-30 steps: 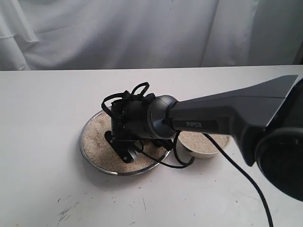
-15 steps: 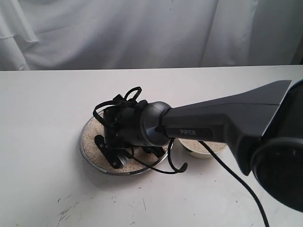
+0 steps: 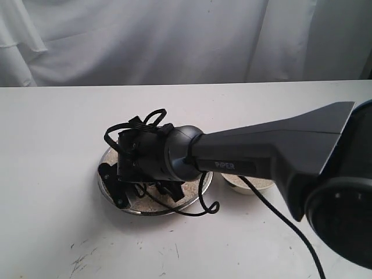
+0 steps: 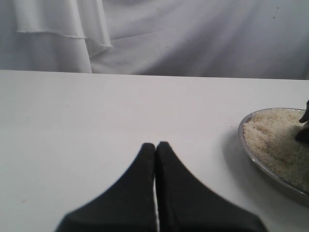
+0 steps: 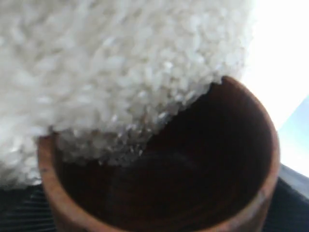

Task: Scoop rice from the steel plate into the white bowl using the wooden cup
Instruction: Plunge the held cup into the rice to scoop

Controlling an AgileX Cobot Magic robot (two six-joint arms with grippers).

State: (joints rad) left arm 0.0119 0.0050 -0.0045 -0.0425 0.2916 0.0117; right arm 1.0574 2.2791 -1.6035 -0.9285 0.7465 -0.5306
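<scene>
The wooden cup (image 5: 231, 159) fills the right wrist view, its dark mouth pushed into the rice (image 5: 111, 72), and some grains spill over its rim. My right gripper (image 3: 116, 187) is low over the left side of the steel plate (image 3: 152, 212) and shut on the cup, which the wrist hides in the exterior view. The white bowl (image 3: 257, 186) sits just right of the plate, half hidden behind the arm, with rice in it. My left gripper (image 4: 155, 146) is shut on nothing, above bare table left of the steel plate (image 4: 252, 157) and its rice (image 4: 273, 137).
A black cable (image 3: 200, 206) loops from the right wrist down over the plate's near rim. White cloth (image 3: 174, 40) hangs behind the table. The white tabletop (image 3: 52, 145) stretches left of the plate, with scuff marks (image 3: 81, 261) near the front.
The right arm has swept leftward across the plate, carrying the gripper from the plate's middle to its left side.
</scene>
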